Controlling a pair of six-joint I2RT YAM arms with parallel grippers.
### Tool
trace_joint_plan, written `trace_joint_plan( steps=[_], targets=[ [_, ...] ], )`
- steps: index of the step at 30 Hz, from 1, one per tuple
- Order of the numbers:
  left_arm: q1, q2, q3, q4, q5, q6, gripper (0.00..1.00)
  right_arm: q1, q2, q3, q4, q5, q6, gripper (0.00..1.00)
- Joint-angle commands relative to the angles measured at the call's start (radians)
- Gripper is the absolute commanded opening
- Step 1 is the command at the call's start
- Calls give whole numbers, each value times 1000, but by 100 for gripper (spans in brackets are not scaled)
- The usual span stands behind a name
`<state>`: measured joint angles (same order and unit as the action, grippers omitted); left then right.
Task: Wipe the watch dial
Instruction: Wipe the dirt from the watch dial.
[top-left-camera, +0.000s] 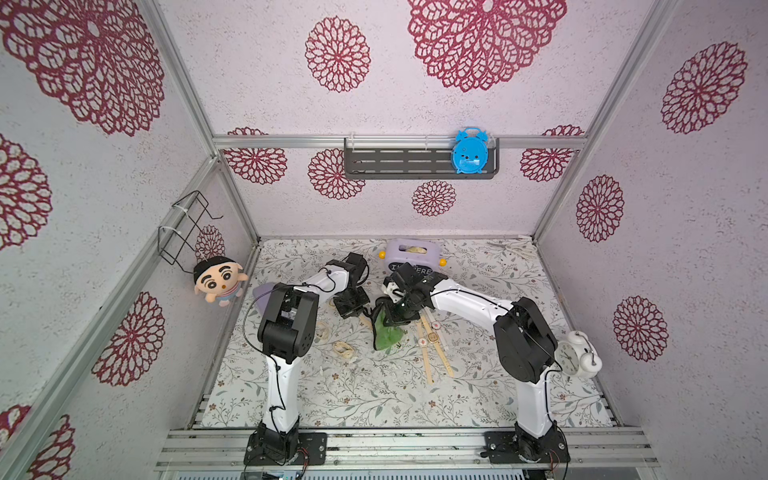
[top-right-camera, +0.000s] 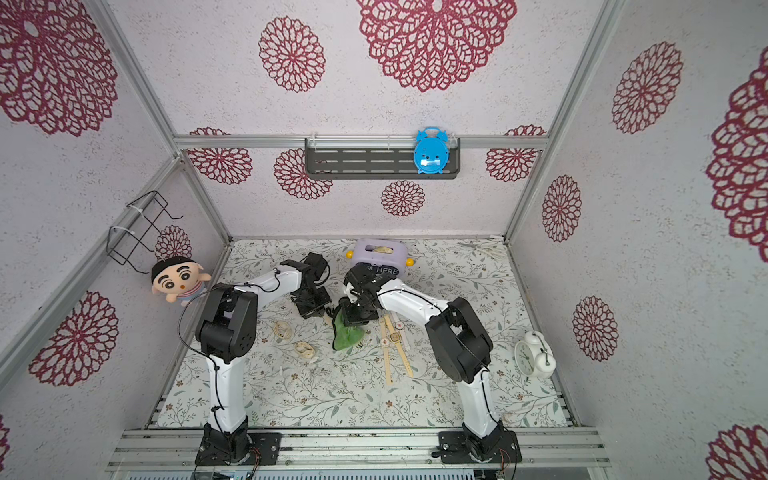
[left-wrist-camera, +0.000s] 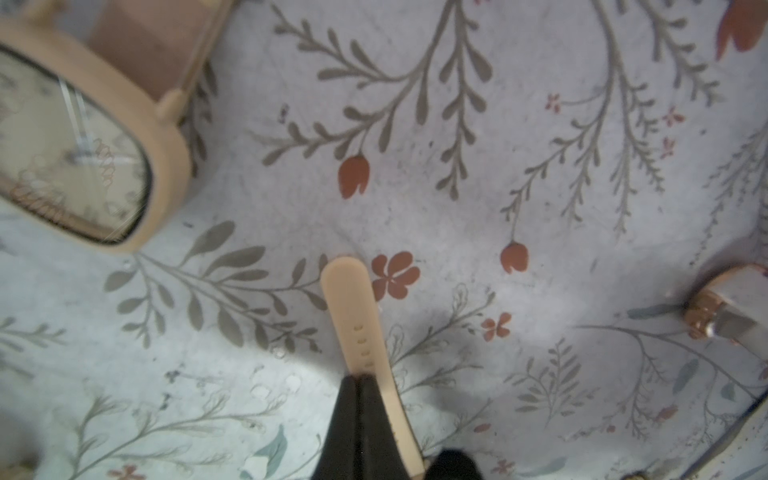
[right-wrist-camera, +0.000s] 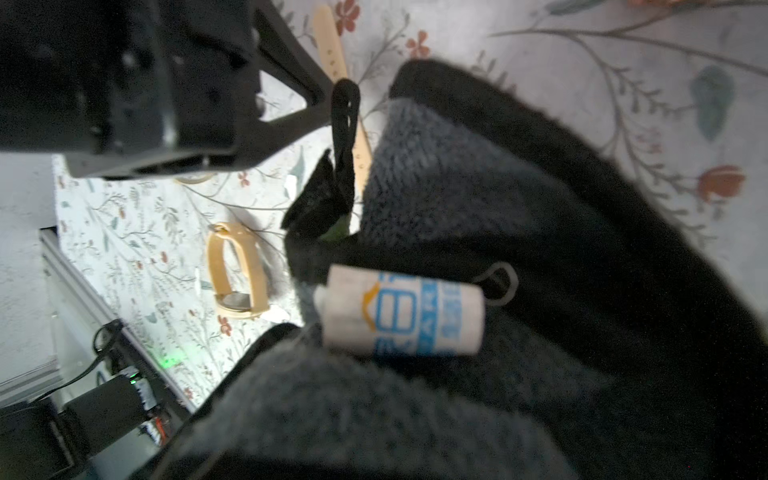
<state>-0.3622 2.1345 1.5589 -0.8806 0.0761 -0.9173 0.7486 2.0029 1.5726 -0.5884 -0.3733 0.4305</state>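
I see my left arm (top-left-camera: 277, 390) and right arm (top-left-camera: 528, 401) as glossy white shells between bulky black joint housings (top-left-camera: 286, 322). A thin black cable (top-left-camera: 244, 320) loops outside each arm. Black base plates (top-left-camera: 498, 453) with silver screws sit along the lower frame edge. My left gripper (left-wrist-camera: 360, 379) is matte black and tapered.

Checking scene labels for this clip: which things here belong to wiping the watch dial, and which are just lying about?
Job: green cloth, held by right end effector; beige watch strap touching shut left end effector; watches laid flat nearby.
Lying about: white alarm clock, blue alarm clock on shelf, plush doll, purple box, wire basket.
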Motion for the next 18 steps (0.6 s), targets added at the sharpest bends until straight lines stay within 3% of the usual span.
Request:
trace_joint_plan(
  steps=[1,10,18],
  targets=[
    [-30,47,-26,61,16,-8,0,-2,6,52,66,-86,44,0],
    [-35,46,-30,58,15,-11,0,4,141,86,89,-89,39,0],
    [-35,50,-36,62,16,-8,0,43,191,4,32,27,-34,0]
  ],
)
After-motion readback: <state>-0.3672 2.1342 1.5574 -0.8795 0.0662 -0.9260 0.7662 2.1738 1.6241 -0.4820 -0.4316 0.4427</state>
